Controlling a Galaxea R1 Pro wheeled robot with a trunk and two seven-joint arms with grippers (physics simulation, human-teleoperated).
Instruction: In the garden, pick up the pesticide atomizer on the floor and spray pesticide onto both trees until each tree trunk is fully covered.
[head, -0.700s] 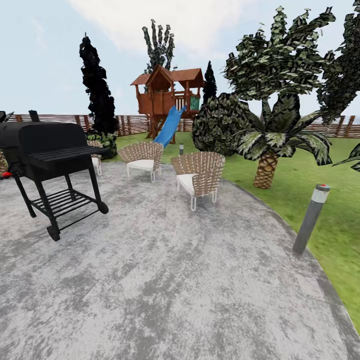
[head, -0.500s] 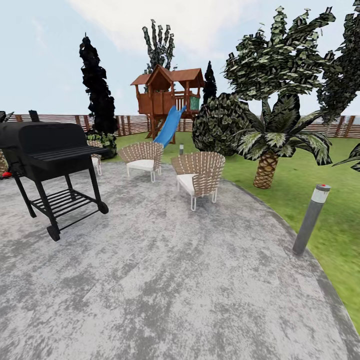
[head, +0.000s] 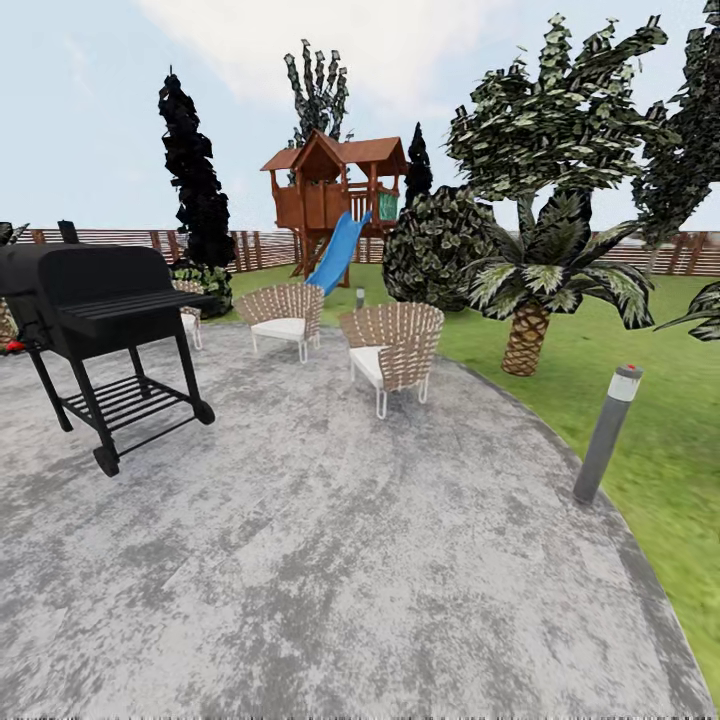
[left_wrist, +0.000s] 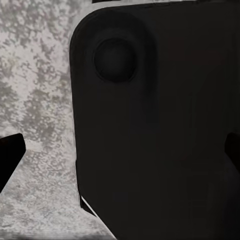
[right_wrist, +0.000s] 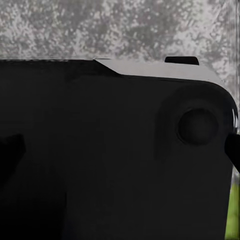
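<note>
The robot stands on a grey mottled patio (head: 330, 560), which curves into the lawn (head: 640, 400) of the garden on the right. A black grill (head: 95, 310) on wheels stands at the left. Two wicker chairs (head: 392, 345) with white cushions stand near the middle of the patio, the farther one (head: 285, 315) closer to the grill. A grey bollard lamp (head: 606, 435) leans at the patio edge. Behind it a short palm (head: 530, 300) grows on the grass, beside a round dark bush (head: 440, 250). Farther back there is a wooden playhouse (head: 335, 195) with a blue slide (head: 338, 252), and the slat fence (head: 110, 238) closes the garden. The atomizer cannot be made out. Both wrist views show a dark body of the robot over the patio (very close), so whether either claw is open or closed cannot be told.
</note>
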